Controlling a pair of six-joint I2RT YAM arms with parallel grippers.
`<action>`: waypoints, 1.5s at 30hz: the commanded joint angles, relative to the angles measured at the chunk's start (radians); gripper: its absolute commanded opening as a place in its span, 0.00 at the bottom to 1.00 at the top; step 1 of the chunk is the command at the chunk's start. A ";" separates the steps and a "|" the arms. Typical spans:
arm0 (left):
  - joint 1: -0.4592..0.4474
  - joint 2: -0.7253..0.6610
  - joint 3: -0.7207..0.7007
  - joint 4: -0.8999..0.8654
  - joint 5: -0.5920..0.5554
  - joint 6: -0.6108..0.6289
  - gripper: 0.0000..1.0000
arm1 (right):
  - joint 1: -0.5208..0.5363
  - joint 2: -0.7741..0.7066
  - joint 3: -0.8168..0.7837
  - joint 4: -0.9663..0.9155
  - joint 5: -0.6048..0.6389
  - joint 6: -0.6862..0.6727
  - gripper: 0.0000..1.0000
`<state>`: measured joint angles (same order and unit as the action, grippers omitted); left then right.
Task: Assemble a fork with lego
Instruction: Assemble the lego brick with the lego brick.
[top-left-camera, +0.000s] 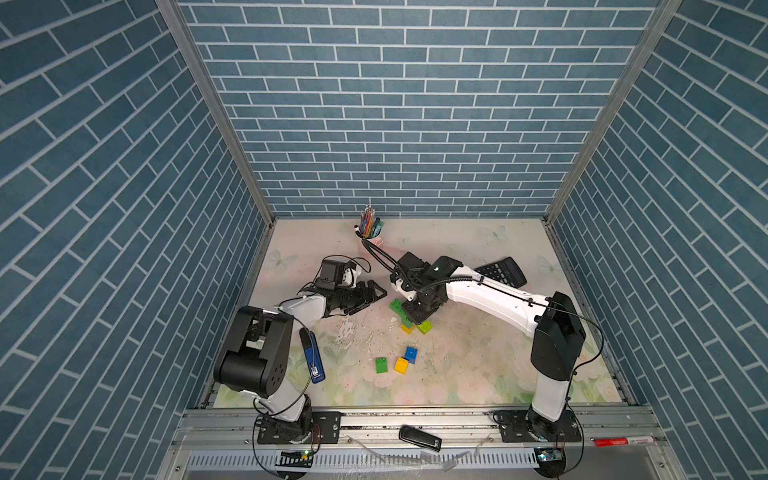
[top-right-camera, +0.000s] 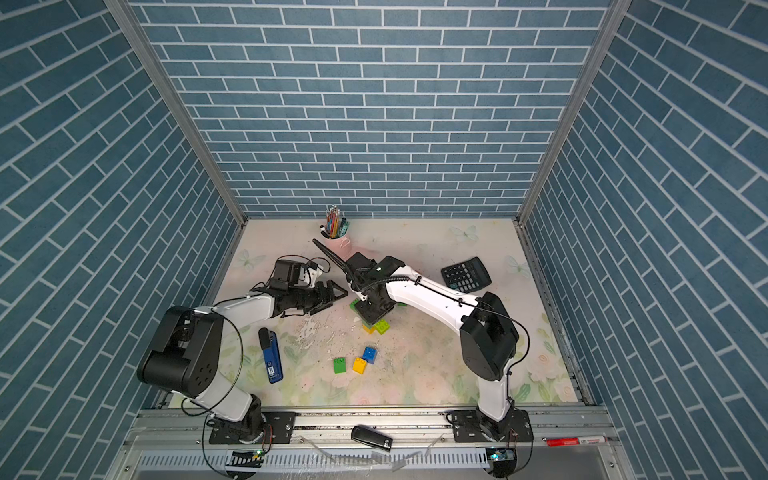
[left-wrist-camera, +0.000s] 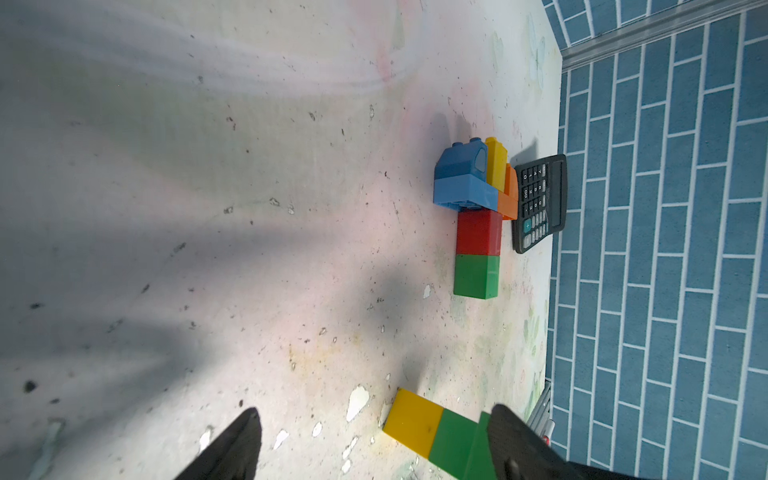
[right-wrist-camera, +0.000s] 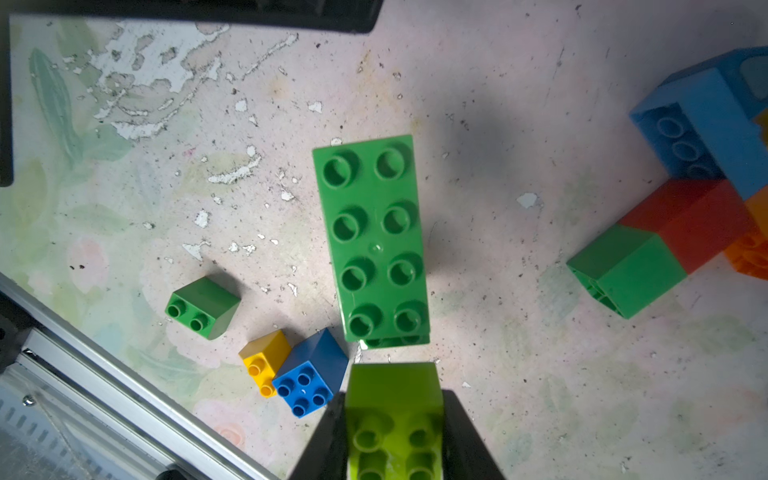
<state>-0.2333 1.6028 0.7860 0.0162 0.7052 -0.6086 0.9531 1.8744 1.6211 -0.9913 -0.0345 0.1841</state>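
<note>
Across the floral surface (top-left-camera: 478, 365), your lego is scattered around the middle. Your left end effector (left-wrist-camera: 376, 413) is spread wide with nothing in it. Your right end effector (right-wrist-camera: 395, 415) is clamped tight on a lime brick (right-wrist-camera: 395, 386).

Back by the calculator (top-left-camera: 500, 272) lies the joined lego piece (left-wrist-camera: 478, 216): green and red in a line, with blue, orange and yellow bunched across one end. The long green brick (right-wrist-camera: 374, 237) lies flat on top of other bricks, studs up. The lime brick sits just beside one end of it, and your left end effector is near the other end but apart from it.

Closer to the front rail (top-left-camera: 415, 417) you've got three small loose ones: green brick (top-left-camera: 381, 365), yellow brick (top-left-camera: 401, 365) and blue brick (top-left-camera: 411, 354), the last two right up against each other.
</note>
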 joint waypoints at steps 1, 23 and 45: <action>0.002 0.007 -0.004 0.010 0.016 0.019 0.86 | -0.001 0.018 0.031 -0.030 0.002 0.005 0.00; -0.027 0.018 -0.028 0.019 0.019 0.021 0.86 | 0.001 0.038 0.046 -0.018 0.001 0.006 0.00; -0.040 0.018 -0.024 0.014 0.016 0.024 0.86 | 0.015 0.073 0.045 -0.023 0.022 0.010 0.00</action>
<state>-0.2672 1.6047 0.7696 0.0284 0.7185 -0.6041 0.9619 1.9247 1.6432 -0.9806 -0.0265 0.1860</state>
